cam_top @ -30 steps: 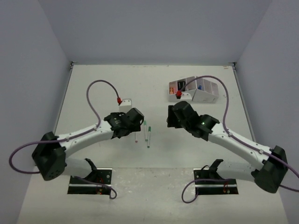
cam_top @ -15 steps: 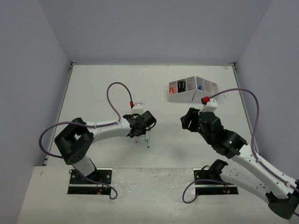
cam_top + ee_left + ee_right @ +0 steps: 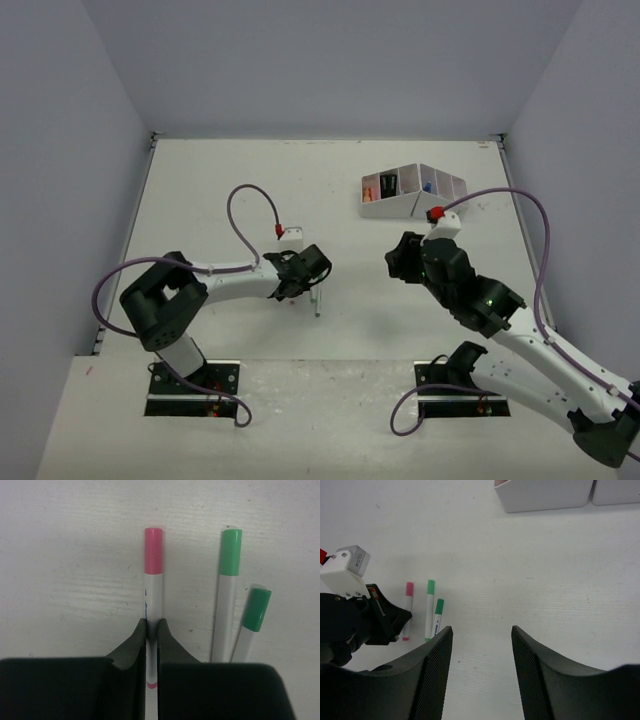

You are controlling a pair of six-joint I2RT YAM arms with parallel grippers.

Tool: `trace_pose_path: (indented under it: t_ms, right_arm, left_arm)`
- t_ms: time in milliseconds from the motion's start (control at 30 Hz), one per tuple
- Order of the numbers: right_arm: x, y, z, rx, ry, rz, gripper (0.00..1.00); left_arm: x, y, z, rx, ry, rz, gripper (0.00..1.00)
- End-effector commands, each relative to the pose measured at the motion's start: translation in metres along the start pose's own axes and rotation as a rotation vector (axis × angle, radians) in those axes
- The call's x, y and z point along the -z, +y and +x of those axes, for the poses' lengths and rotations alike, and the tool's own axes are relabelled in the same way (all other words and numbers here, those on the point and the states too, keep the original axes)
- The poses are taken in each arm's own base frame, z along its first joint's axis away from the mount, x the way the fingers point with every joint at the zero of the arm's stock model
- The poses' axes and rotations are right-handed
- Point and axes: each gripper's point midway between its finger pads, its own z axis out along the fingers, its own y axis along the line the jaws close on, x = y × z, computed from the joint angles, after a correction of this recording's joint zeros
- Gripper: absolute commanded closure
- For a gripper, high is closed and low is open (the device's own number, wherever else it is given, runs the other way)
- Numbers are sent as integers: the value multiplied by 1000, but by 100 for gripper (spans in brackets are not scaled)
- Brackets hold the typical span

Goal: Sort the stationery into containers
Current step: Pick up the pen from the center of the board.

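In the left wrist view a thin white pen with a pink cap (image 3: 153, 580) lies on the table, and my left gripper (image 3: 152, 625) is shut on its barrel. Two green-capped pens (image 3: 227, 595) (image 3: 252, 620) lie just to its right, untouched. From above, the left gripper (image 3: 303, 275) is low over these pens (image 3: 317, 300) at the table's middle. My right gripper (image 3: 405, 258) hovers open with nothing between its fingers, a little to the right. Its wrist view shows the pink pen (image 3: 408, 605) and both green ones (image 3: 429, 610) to its left. The white containers (image 3: 415, 190) stand at the far right.
A few coloured items sit inside the organizer's left compartments (image 3: 385, 187). The white fronts of two of its boxes (image 3: 545, 495) show at the top of the right wrist view. Grey walls close the table at the back and on both sides.
The left gripper came down over the pink-capped pen and closed on it. The right arm rose and moved a little to the right, its jaws narrowing slightly.
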Motion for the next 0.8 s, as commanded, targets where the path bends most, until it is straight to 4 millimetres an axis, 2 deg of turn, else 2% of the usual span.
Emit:
trace_pose_path:
  t_ms: [0,67,133,200,300,333,400,467,567,633,733,767]
  right_arm:
    - [2,11,-3,-28,8,-51,48]
    - [2,18,0,-13,23,-90,47]
    - [2,33,0,-8,25,-179,44]
    - [9,53,6,0,52,-308,40]
    - [16,73,1,-25,60,-413,34]
    - [20,81,-1,-36,68,-451,29]
    - [29,102,-5,-60,87,-552,13]
    - [32,121,-6,-73,119,-634,8]
    - [29,136,-19,-91,130,-652,12]
    - [24,142,-23,-96,128,-652,17]
    - [19,152,-26,-105,140,-673,27]
    - [17,153,-22,-102,157,-677,28]
  left_arm:
    - [-5,9,19,13,44,19,100]
    - [2,8,14,23,25,47,100]
    - [12,10,2,19,-19,78,100]
    - [33,8,-21,33,-104,149,100]
    - [62,-2,-45,19,-211,301,100]
    - [74,-6,-52,21,-251,363,100]
    - [108,-17,-70,28,-364,542,100]
    - [141,-30,-80,-28,-479,741,100]
    - [198,-45,-78,-67,-606,1064,100]
    - [227,-53,-67,-111,-643,1252,100]
    - [243,-56,-60,-122,-653,1354,100]
    - [245,-57,-60,-116,-656,1363,100]
